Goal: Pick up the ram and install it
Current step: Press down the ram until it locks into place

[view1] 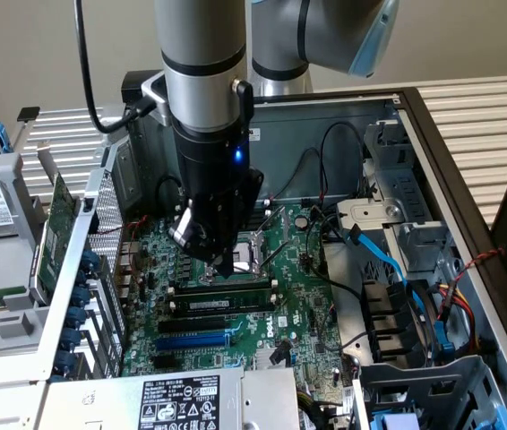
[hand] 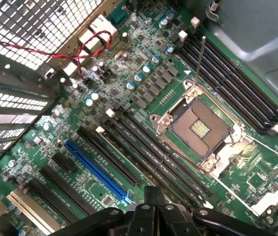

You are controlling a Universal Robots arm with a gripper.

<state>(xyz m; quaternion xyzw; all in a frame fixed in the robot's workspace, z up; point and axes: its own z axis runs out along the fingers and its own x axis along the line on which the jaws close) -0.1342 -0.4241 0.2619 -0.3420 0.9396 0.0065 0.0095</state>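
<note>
Claw [view1: 225,265] is down inside the open computer case [view1: 468,224], hovering right over the motherboard [view1: 303,296] beside the CPU socket [hand: 203,129]. Whether its fingers are spread or pinched, I cannot tell. The ram [view1: 227,288] sits in a black slot just under the claw tip, toward the motherboard's middle.

green motherboard [hand: 144,64] | blue slot [hand: 97,169] | black slots [hand: 144,147] | red wire [hand: 87,44]
</note>
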